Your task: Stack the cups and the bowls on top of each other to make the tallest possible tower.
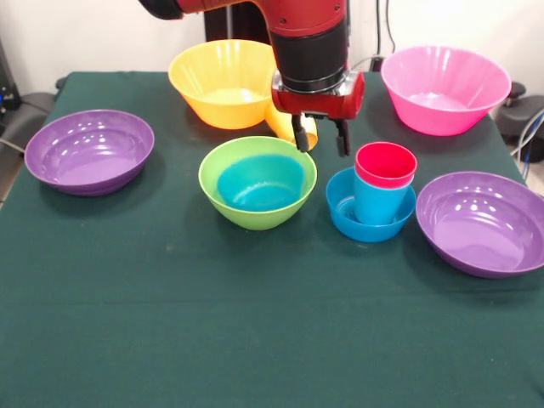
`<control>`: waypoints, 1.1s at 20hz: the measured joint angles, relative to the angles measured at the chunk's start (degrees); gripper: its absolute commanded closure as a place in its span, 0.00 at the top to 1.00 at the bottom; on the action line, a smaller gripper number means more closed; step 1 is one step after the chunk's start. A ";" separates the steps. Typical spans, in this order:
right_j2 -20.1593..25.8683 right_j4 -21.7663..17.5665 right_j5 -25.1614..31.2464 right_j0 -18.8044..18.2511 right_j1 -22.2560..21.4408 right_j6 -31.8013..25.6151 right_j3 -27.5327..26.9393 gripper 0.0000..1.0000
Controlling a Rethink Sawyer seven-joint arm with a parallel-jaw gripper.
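My gripper is open and empty, hanging above the table behind the lime green bowl and the tower. The tower is a small blue bowl holding an upright blue cup with the red cup nested in its top. A second small blue bowl sits inside the lime green bowl. The yellow-orange cup lies tipped on its side just behind one of my fingers, partly hidden by it. The large orange-yellow bowl and large pink bowl stand at the back.
One wide purple bowl sits at the left and another at the right, close beside the tower. All stand on a dark green tablecloth. Cables and dark equipment show past the table's right edge.
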 measured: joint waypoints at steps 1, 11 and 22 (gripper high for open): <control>0.02 -0.20 -0.38 -0.03 -0.08 0.00 0.31 1.00; 0.00 -0.71 -1.65 -1.12 -1.52 0.00 3.78 1.00; 0.01 -0.71 -1.67 -1.22 0.60 0.00 1.52 1.00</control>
